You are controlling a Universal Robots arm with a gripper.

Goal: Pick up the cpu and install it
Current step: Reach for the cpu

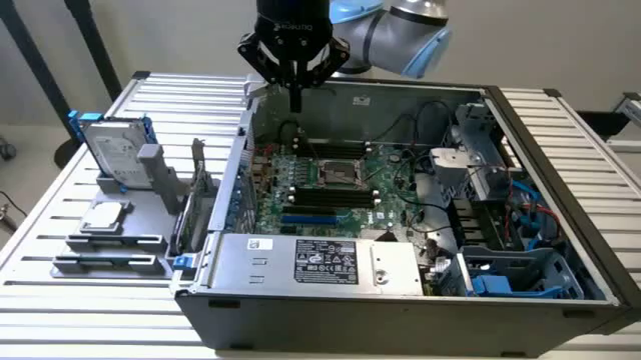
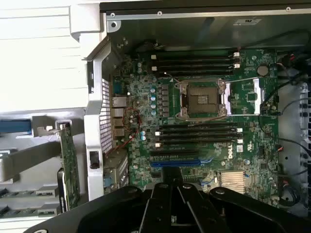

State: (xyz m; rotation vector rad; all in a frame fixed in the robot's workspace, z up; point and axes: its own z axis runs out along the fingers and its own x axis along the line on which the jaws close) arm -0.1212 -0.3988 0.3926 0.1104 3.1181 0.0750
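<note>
Exterior view, upper middle of the frame: the gripper [image 1: 296,101] hangs over the back edge of the open computer case [image 1: 401,324], fingers pressed together and holding nothing. The cpu [image 1: 103,217] lies flat on a grey stand [image 1: 115,241] at the exterior view's lower left, outside the case and well apart from the gripper. On the green board [image 1: 346,214], the socket [image 1: 341,174] sits uncovered.
</note>
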